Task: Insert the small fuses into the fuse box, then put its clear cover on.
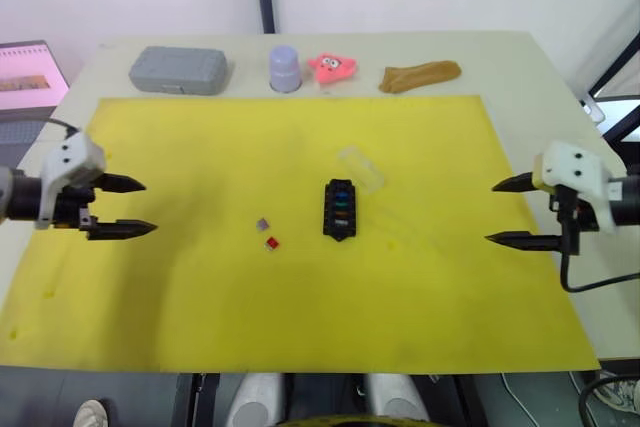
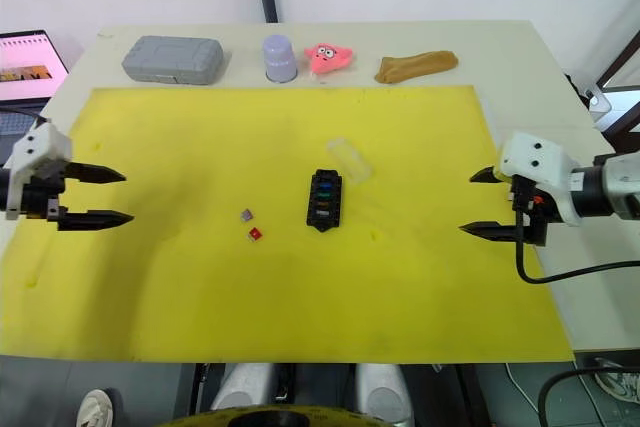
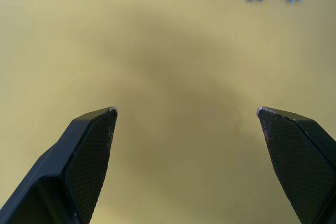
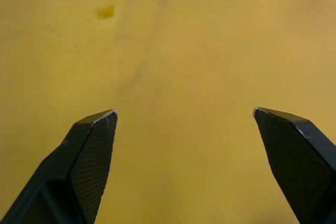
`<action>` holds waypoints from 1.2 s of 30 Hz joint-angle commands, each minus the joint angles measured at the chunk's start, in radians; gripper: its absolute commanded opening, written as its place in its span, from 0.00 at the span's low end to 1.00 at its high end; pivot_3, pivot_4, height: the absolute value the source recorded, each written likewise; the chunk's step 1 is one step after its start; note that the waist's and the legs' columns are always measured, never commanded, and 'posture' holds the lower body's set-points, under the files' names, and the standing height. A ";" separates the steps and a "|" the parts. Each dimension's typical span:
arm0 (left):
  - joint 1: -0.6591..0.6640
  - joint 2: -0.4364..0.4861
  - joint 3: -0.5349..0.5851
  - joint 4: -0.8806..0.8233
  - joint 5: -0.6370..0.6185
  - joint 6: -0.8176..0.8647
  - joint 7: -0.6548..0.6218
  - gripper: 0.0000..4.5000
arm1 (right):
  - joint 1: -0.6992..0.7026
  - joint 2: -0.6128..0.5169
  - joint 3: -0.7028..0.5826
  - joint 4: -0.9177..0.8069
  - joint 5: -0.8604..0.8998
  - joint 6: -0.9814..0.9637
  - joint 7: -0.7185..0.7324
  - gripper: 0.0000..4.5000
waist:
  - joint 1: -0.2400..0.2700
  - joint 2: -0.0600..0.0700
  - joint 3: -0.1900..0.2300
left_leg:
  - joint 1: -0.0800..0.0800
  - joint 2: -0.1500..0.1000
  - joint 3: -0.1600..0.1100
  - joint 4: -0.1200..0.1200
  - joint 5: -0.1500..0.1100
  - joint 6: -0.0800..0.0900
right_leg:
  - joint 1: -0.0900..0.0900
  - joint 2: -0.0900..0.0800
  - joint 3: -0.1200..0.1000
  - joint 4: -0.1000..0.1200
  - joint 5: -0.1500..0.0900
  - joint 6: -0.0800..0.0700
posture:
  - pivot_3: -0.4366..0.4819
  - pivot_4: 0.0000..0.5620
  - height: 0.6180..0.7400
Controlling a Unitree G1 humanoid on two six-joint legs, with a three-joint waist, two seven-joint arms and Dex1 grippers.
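**No readable text in view**

You have nothing to read off here: no words, numbers, brand marks or signs can be made out on anything. The laptop screen (image 2: 28,57) at about 10 o'clock shows a pink page with a dark band across it, but you cannot tell any letters on it. The grey case (image 2: 172,59) at about 11 o'clock carries no label you can read. The pink toy (image 2: 330,57) near 12 o'clock has a drawn face, not writing. The fuse box (image 2: 324,201) at centre shows coloured fuses, with any markings too small to tell.
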 commanded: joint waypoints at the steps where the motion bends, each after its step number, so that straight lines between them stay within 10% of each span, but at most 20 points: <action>1: 0.011 0.024 0.046 -0.017 -0.028 -0.010 -0.005 1.00 | -0.004 -0.027 -0.045 -0.011 0.018 -0.012 -0.010 0.99 | 0.000 0.000 0.000 | 0.000 0.000 0.000 0.000 0.000 0.000 | 0.000 0.000 0.000 0.000 0.000 0.000 | 0.48 0.27 1.00; 12: -0.074 -0.133 -0.095 -0.137 -0.094 0.099 -0.002 1.00 | -0.217 0.056 0.128 -0.141 0.117 0.087 -0.086 0.99 | -0.002 0.001 0.000 | -0.001 0.000 0.000 0.000 0.000 -0.001 | -0.001 0.000 0.000 0.000 0.000 0.000 | 0.48 0.27 1.00; 22: -0.287 -0.286 -0.282 0.042 -0.210 0.538 -0.094 1.00 | -0.431 0.222 0.344 -0.339 0.194 0.194 -0.158 0.99 | -0.004 0.000 0.000 | -0.001 0.000 -0.001 0.001 0.001 -0.002 | -0.001 0.001 0.000 0.000 0.000 0.000 | 0.48 0.27 1.00; 32: -0.363 -0.313 -0.368 0.176 -0.195 0.587 -0.128 0.01 | -0.475 0.250 0.384 -0.344 0.196 0.208 -0.191 1.00 | -0.003 0.000 0.000 | -0.002 -0.001 -0.001 0.001 0.003 -0.006 | -0.002 0.000 0.000 0.000 0.000 0.000 | 0.48 0.27 1.00; 36: -0.365 -0.312 -0.370 0.179 -0.197 0.586 -0.128 0.00 | -0.476 0.250 0.384 -0.345 0.197 0.209 -0.192 1.00 | -0.002 0.000 0.000 | -0.002 0.000 -0.001 0.001 0.004 -0.006 | -0.002 0.000 0.000 0.001 0.000 0.000 | 0.48 0.27 1.00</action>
